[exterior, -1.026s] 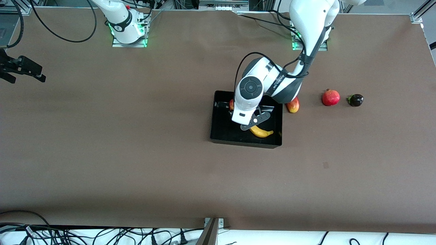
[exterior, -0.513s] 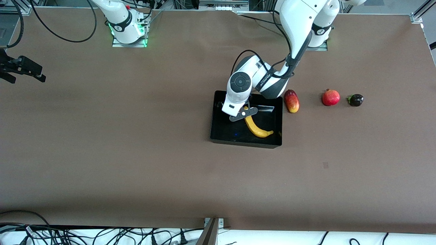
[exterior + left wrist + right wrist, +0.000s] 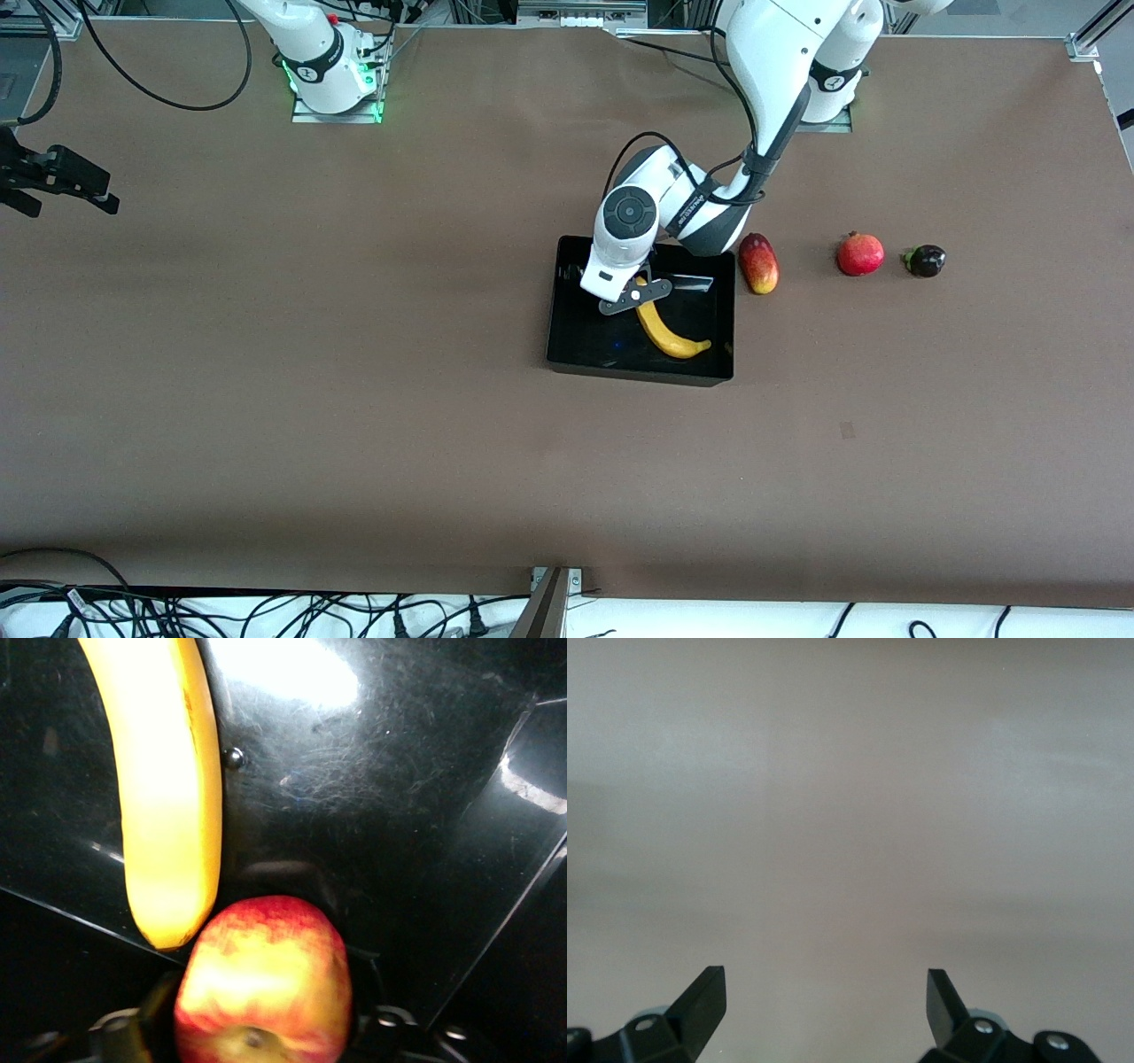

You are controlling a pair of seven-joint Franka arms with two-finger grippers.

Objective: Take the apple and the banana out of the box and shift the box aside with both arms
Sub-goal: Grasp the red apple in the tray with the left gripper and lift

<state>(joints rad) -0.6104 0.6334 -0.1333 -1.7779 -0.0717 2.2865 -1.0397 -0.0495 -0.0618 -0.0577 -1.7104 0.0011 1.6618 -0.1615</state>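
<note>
The glossy black box (image 3: 567, 354) stands mid-table, and its floor fills the left wrist view (image 3: 399, 815). The yellow banana (image 3: 673, 337) lies in it and also shows in the left wrist view (image 3: 168, 797). My left gripper (image 3: 620, 297) is low inside the box at the banana's end farther from the front camera. In the left wrist view the left gripper (image 3: 261, 1028) is closing on the red-and-yellow apple (image 3: 261, 983). The apple is hidden under the hand in the front view. My right gripper (image 3: 53, 182) waits open over bare table at the right arm's end, and in its own view the right gripper (image 3: 824, 992) is empty.
An oblong red-yellow mango (image 3: 759, 263) lies just beside the box toward the left arm's end. A red pomegranate (image 3: 860, 253) and a small dark fruit (image 3: 925, 260) lie farther that way.
My left gripper moved from over the banana's middle to the apple, at the part of the box farther from the front camera. The mango is now uncovered. The right arm stayed still.
</note>
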